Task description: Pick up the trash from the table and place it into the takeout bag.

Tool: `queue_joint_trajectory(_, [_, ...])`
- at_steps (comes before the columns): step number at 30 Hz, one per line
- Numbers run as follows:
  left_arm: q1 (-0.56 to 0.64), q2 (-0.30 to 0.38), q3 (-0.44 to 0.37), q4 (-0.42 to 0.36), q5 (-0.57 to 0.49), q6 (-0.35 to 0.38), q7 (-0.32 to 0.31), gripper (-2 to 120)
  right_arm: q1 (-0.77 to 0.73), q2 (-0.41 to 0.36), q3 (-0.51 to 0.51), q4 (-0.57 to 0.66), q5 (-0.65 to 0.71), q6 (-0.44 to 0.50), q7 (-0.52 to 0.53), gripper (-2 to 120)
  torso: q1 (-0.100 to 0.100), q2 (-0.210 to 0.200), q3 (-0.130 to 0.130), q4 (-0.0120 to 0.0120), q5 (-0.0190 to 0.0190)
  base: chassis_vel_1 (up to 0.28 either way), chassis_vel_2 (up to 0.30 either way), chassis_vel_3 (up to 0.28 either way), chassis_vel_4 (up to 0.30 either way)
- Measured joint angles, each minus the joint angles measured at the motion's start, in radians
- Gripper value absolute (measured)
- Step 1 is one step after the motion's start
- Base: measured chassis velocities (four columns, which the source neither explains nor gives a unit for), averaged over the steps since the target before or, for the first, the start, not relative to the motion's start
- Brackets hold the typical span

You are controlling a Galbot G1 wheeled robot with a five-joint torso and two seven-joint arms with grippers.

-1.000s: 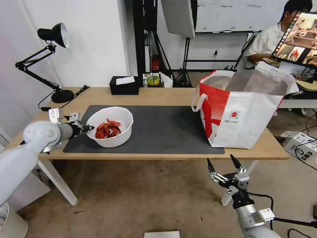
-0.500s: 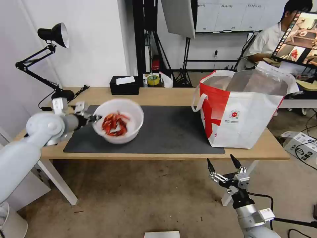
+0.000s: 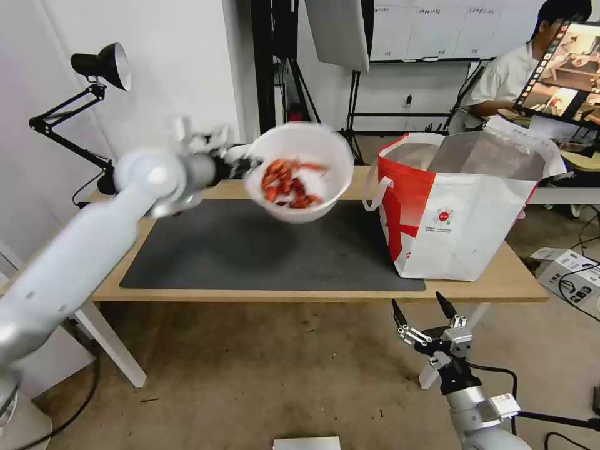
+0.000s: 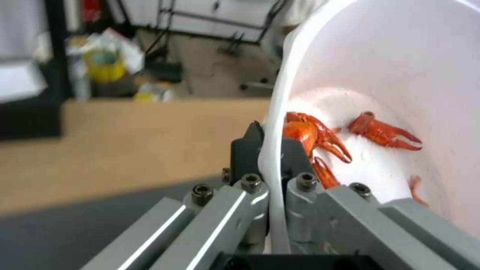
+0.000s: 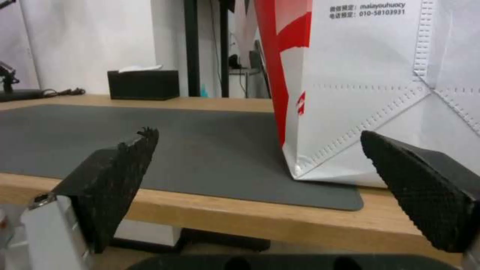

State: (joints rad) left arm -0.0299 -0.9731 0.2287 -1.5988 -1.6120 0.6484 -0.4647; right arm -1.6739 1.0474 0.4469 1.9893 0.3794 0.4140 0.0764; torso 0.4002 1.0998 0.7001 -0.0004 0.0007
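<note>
Spillage is your main worry: the left gripper [image 4: 270, 150] has only the thin rim of the bowl [image 3: 300, 172] pinched between its 2 fingers, 1 outside the wall and 1 inside, so the whole weight hangs off a single edge out beyond the fingertips. You can see the bowl in the air, clear of the mat [image 3: 269, 247], and it looks tipped, its open side turned partly toward the head camera. The shells [image 3: 289, 184] sit loose in the bottom, some just past the inner finger, and a sharp swing or a further tilt could slide them over the lip onto the table [image 3: 500, 284]. A flexing rim could also slip out of the pinch. The bag [image 3: 462, 209] stands ahead of the gripper, past the bowl, its mouth open but its near wall and loop handle [image 3: 374, 190] about level with the bowl; if you carry too low, I judge the bowl would hit that wall and push or fold the bag. Your right gripper [image 3: 423, 315] hangs wide open and empty in front of the table's front edge, a little above the tabletop, with the bag's lower corner just ahead of its fingers, so it steadies nothing.
</note>
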Motion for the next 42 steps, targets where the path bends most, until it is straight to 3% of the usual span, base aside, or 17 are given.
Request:
queue_joint_trajectory(1, [0.000, 0.000, 0.000, 0.000, 0.000, 0.000, 0.000, 0, 0.000, 0.000, 0.000, 0.000, 0.000, 0.000, 0.000, 100, 0.000, 0.000, 0.000, 0.0000, 0.0000, 0.000, 0.000, 0.000, 0.000])
queue_joint_trajectory(4, [-0.114, -0.115, 0.039, 0.090, -0.002, -0.001, -0.003, 0, 0.000, 0.000, 0.000, 0.000, 0.000, 0.000, 0.000, 100, 0.000, 0.000, 0.000, 0.0000, -0.0001, 0.000, 0.000, 0.000, 0.000])
queue_joint_trajectory(5, [-0.114, -0.115, 0.039, 0.090, -0.002, -0.001, -0.003, 0, 0.000, 0.000, 0.000, 0.000, 0.000, 0.000, 0.000, 100, 0.000, 0.000, 0.000, 0.0000, -0.0001, 0.000, 0.000, 0.000, 0.000])
queue_joint_trajectory(8, [-0.168, -0.201, 0.068, 0.164, 0.005, -0.005, -0.004, 0, 0.000, 0.000, 0.000, 0.000, 0.000, 0.000, 0.000, 100, 0.000, 0.000, 0.000, 0.0003, -0.0003, 0.000, 0.000, 0.000, 0.000])
queue_joint_trajectory(9, [-0.168, -0.201, 0.068, 0.164, 0.005, -0.005, -0.004, 0, 0.000, 0.000, 0.000, 0.000, 0.000, 0.000, 0.000, 100, 0.000, 0.000, 0.000, 0.0003, -0.0003, 0.000, 0.000, 0.000, 0.000])
queue_joint_trajectory(12, [-0.187, -0.289, 0.081, 0.237, 0.025, -0.012, -0.019, 0, 0.000, 0.000, 0.000, 0.000, 0.000, 0.000, 0.000, 100, 0.000, 0.000, 0.000, 0.0006, -0.0005, 0.000, 0.000, 0.000, 0.000])
queue_joint_trajectory(17, [-0.190, -0.369, 0.084, 0.308, 0.055, -0.027, -0.032, 0, 0.000, 0.000, 0.000, 0.000, 0.000, 0.000, 0.000, 100, 0.000, 0.000, 0.000, 0.0002, -0.0004, 0.000, 0.000, 0.000, 0.000])
queue_joint_trajectory(23, [-0.202, -0.535, 0.071, 0.442, 0.132, -0.060, -0.039, 0, 0.000, 0.000, 0.000, 0.000, 0.000, 0.000, 0.000, 100, 0.000, 0.000, 0.000, 0.0003, -0.0004, 0.000, 0.000, 0.000, 0.000])
queue_joint_trajectory(27, [-0.207, -0.601, 0.062, 0.492, 0.156, -0.068, -0.048, 0, 0.000, 0.000, 0.000, 0.000, 0.000, 0.000, 0.000, 100, 0.000, 0.000, 0.000, 0.0002, -0.0003, 0.000, 0.000, 0.000, 0.000])
queue_joint_trajectory(42, [-0.182, -0.625, 0.155, 0.527, 0.266, -0.154, -0.068, 0, 0.000, 0.000, 0.000, 0.000, 0.000, 0.000, 0.000, 100, 0.000, 0.000, 0.000, 0.0005, -0.0007, 0.000, 0.000, 0.000, 0.000])
